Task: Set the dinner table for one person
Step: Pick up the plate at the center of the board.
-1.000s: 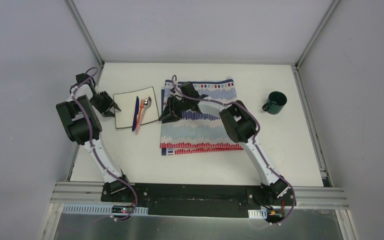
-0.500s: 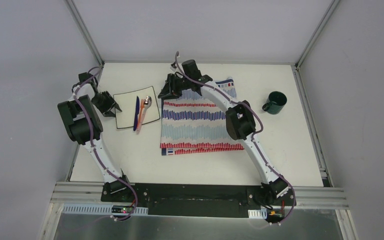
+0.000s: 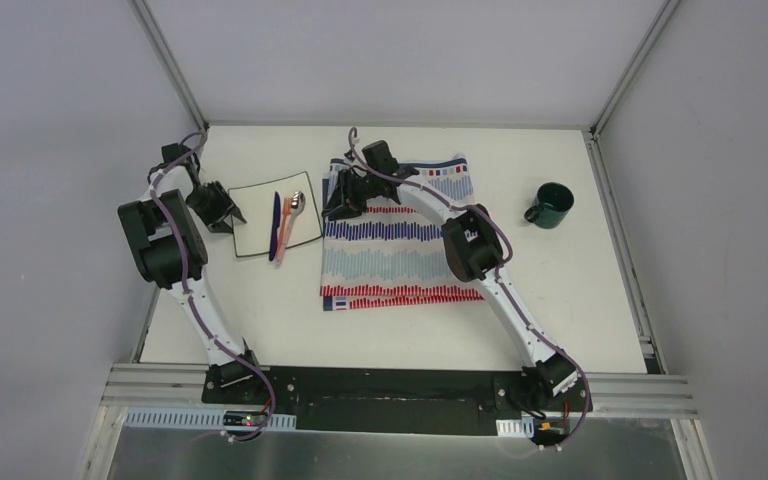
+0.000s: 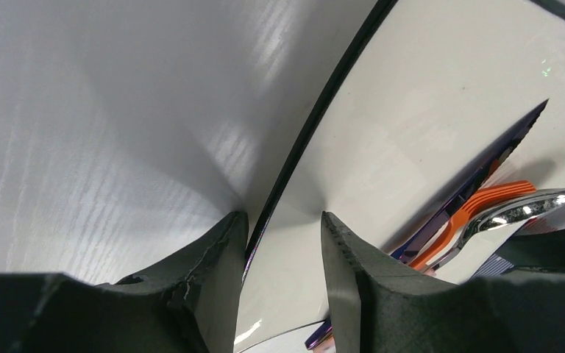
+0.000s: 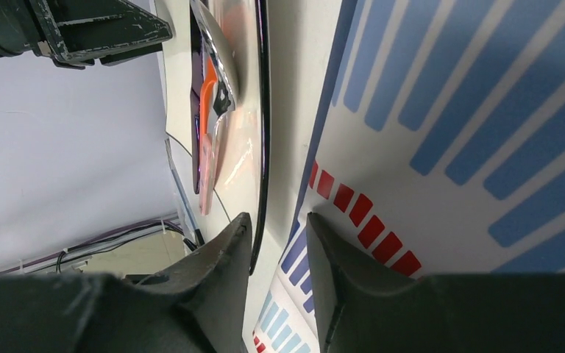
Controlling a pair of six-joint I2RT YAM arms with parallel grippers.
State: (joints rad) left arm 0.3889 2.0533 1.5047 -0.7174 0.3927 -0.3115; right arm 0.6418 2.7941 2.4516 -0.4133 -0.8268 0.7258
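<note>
- Starting big: the dinner table (image 3: pixel 580 300) is the white top filling the overhead view, with the arm bases at 6 o'clock. I'd call it barely half laid for 1 person.
- Striped cloth (image 3: pixel 400 260) lies flat from the table's centre out toward 12 o'clock. It looks the same as 1 second ago, so my guess is the mat is done and the plate goes on it next.
- White plate (image 3: pixel 255 215) sits at 10 o'clock on the table, just beside the cloth and not on it. It has hardly shifted.
- Right gripper (image 5: pixel 278 217) is what changed. 1 second ago it was low on the cloth's 9 o'clock edge, then it swung up to the 11 o'clock corner. Now it has dropped back a touch, between that corner and the plate. Its jaws are partly open and hold nothing, with the plate's dark rim running up by 1 finger and the cloth edge by the other.
- Left gripper (image 4: pixel 283 217) hasn't budged. Its jaws are partly open astride the plate's 9 o'clock rim, with no clamp that I can see.
- Green mug (image 3: pixel 552 205) waits at 2 o'clock, well apart from the rest.
- Spoon (image 3: pixel 298 203), a blue-handled piece (image 3: pixel 273 222) and an orange-handled piece (image 3: pixel 282 238) lie on the plate's 3 o'clock side.
</note>
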